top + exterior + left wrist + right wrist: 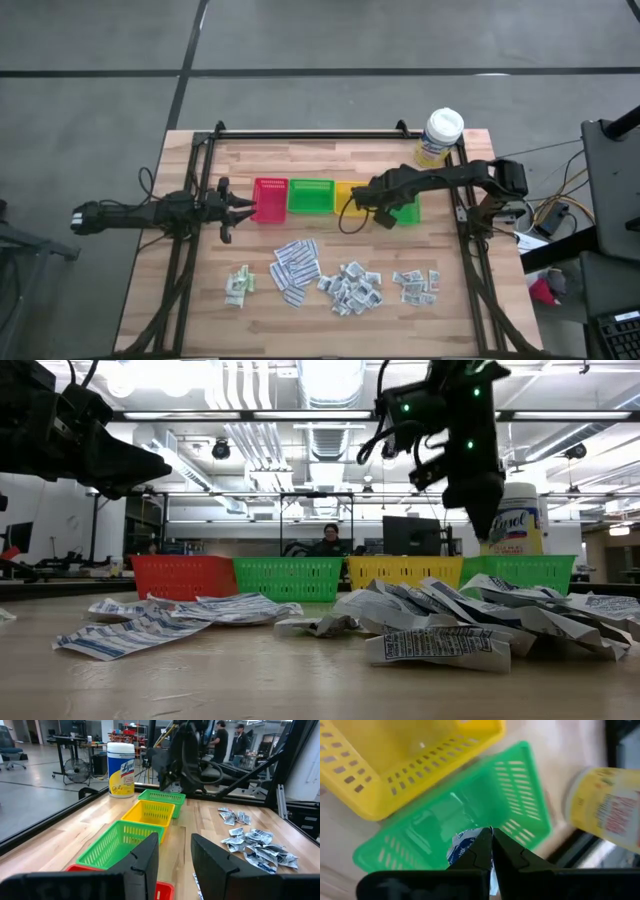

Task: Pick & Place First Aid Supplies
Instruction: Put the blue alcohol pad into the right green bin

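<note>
So the right claw [491, 837] is seen pinched together on a small white blue-printed paper packet [461, 846], held right above the far green slotted plastic tray [520, 795], with the yellow slotted plastic tray [395, 765] just beside it. The left claw [172, 857] is parked over the red plastic tray [270, 200], fingers apart, nothing gripped. All the remaining paper packets [350, 283] are spread in loose piles on the wooden surface [330, 325], well apart from both claws.
</note>
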Motion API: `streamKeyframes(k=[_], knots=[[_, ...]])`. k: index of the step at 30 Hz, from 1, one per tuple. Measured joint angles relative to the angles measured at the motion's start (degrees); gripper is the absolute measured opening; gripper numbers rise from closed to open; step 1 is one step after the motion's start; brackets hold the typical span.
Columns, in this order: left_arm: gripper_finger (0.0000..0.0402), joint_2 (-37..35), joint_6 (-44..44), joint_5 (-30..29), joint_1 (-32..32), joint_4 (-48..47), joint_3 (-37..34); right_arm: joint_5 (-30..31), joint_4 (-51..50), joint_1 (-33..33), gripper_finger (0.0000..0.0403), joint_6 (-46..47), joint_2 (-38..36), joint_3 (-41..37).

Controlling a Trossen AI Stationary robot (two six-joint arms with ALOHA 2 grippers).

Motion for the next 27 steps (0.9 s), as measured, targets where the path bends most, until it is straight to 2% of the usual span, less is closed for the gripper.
streamKeyframes(k=[15, 27], knots=[[0.0113, 0.0, 0.0, 0.0, 0.0, 0.0, 0.0, 0.1, 11.2, -2.1, 0.0008, -4.0, -0.6, -10.2], [0.0113, 0.0, 0.0, 0.0, 0.0, 0.3, 0.0, 0.2, 12.4, -2.1, 0.0019, -4.1, -4.5, -11.6]])
